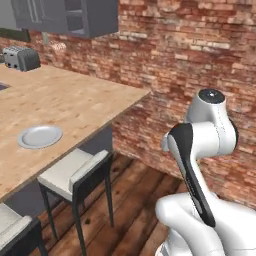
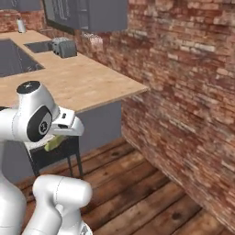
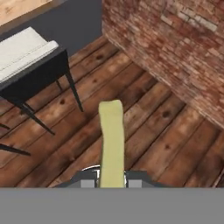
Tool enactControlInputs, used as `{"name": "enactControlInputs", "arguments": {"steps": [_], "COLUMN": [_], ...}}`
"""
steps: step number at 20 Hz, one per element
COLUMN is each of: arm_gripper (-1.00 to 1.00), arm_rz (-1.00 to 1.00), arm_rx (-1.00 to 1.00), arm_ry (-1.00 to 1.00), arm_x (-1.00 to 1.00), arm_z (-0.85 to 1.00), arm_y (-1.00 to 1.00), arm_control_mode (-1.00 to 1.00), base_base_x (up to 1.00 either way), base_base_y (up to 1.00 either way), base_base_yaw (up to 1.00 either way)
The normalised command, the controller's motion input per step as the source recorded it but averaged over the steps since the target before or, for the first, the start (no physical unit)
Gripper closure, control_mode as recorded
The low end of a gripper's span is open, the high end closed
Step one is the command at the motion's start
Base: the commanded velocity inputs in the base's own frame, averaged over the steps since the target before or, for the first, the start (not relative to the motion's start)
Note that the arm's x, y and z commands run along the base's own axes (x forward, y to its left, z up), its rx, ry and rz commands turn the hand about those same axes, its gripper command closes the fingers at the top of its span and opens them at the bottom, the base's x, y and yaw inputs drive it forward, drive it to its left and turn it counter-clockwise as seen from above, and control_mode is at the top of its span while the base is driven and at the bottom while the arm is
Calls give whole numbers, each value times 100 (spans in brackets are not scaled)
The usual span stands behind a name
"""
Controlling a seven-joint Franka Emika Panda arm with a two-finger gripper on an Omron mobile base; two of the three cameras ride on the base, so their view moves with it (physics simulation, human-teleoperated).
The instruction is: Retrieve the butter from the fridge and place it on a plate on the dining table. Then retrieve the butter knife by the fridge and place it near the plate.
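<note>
My gripper [image 3: 111,180] is shut on the butter [image 3: 111,139], a yellowish stick that juts forward from between the fingers over the wooden floor. From the right base camera the butter [image 2: 54,142] peeks out beneath the hand, beside the table's end. The plate [image 1: 40,136], round and light grey, lies on the wood-grain dining table [image 1: 75,102], up and to the left of the arm. The fridge and the butter knife are out of view.
A cushioned stool [image 1: 75,172] stands under the table edge, with another at the lower left [image 1: 15,227]. A toaster [image 1: 21,58] sits at the table's far end. A brick wall [image 1: 190,60] runs close on the right. Grey cabinets [image 1: 65,17] hang above.
</note>
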Motion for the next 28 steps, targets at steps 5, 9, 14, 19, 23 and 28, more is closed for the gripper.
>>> {"name": "enactControlInputs", "arguments": {"steps": [5,9,14,19,23,28], "arm_gripper": [100,100,100,100,100,100], "arm_rz": [0,0,0,0,0,0], "arm_rx": [0,0,0,0,0,0], "arm_ry": [0,0,0,0,0,0], "arm_x": [0,0,0,0,0,0], "arm_z": [0,0,0,0,0,0], "arm_y": [0,0,0,0,0,0], "arm_control_mode": [100,100,100,100,100,100], "base_base_x": [40,44,71,70,56,35], "base_base_y": [-41,-44,-52,-84,-56,8], "base_base_yaw": [79,77,54,28,8,0]}}
